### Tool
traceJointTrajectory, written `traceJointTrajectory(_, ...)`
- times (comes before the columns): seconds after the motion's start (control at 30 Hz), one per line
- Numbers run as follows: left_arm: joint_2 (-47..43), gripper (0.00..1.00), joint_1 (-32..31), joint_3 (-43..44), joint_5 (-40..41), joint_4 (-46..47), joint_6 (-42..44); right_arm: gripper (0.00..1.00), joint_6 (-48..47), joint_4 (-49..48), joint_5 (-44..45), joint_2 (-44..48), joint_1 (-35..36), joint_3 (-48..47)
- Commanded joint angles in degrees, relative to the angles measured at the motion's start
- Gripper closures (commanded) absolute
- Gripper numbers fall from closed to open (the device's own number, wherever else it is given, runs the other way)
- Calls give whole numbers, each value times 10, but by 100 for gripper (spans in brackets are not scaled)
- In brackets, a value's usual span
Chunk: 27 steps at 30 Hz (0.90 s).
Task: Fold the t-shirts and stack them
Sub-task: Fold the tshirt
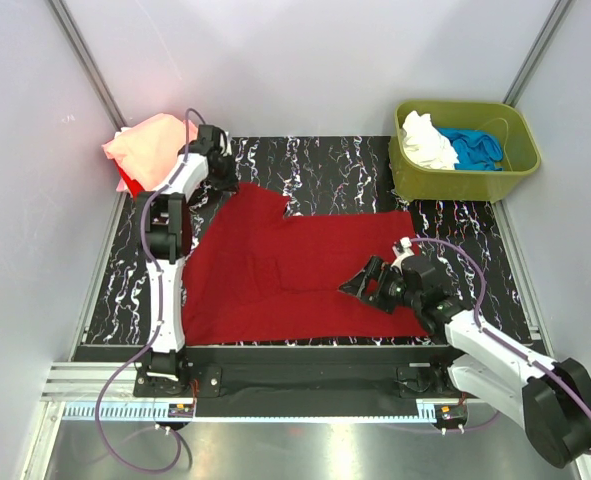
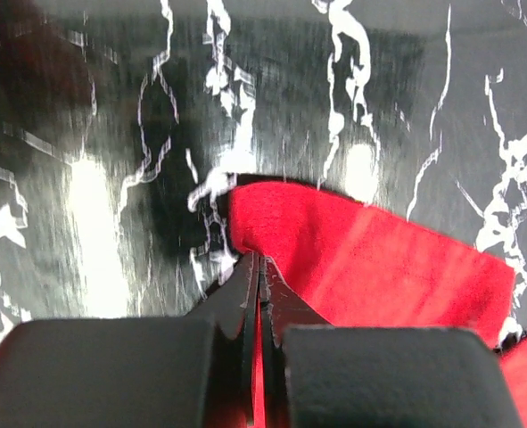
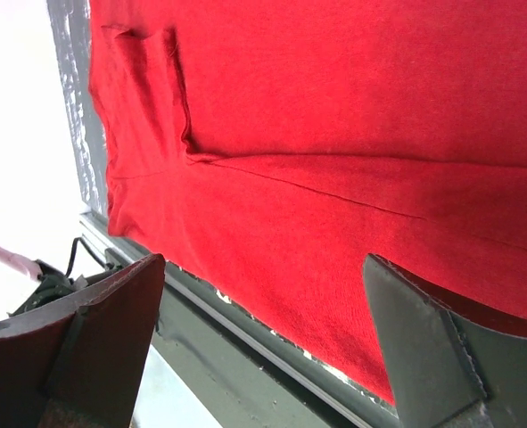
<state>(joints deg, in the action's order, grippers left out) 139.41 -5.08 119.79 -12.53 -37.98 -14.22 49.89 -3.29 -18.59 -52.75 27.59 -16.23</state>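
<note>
A dark red t-shirt (image 1: 285, 270) lies spread flat on the black marbled table, one sleeve reaching toward the far left. My left gripper (image 1: 223, 172) is at that far-left sleeve and is shut on its edge. In the left wrist view the closed jaws (image 2: 256, 260) pinch the red cloth (image 2: 370, 259), and red shows between them. My right gripper (image 1: 363, 280) is open and empty above the shirt's near right part. In the right wrist view its fingers (image 3: 111, 330) frame the shirt's near hem (image 3: 272, 267).
A salmon-pink t-shirt (image 1: 150, 145) lies on a bright red one (image 1: 130, 183) at the far left corner. An olive-green tub (image 1: 455, 182) at the far right holds a white tee (image 1: 425, 140) and a blue tee (image 1: 472, 148). White walls enclose the table (image 1: 335, 160).
</note>
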Motion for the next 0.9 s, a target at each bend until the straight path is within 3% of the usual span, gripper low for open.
traceJointTrajectory(0.0, -117, 100, -1, -47, -18, 2, -22, 1, -13, 51, 48, 19, -4, -55)
traceJointTrajectory(0.13, -214, 100, -6, -123, -31, 4, -22, 14, -67, 259, 177, -20, -30, -213)
traceJointTrajectory(0.2, -264, 100, -12, -161, -31, -2, -15, 17, -104, 315, 202, -76, -51, -307)
traceJointTrajectory(0.37, -358, 100, -17, -247, -32, -3, -5, 21, -148, 345, 189, -196, -178, -433)
traceJointTrajectory(0.53, -385, 100, -17, -291, -41, -2, 16, 37, -187, 347, 173, -332, -250, -530)
traceJointTrajectory(0.87, -392, 100, -19, -325, -64, 23, 6, 41, -211, 324, 240, -508, -270, -614)
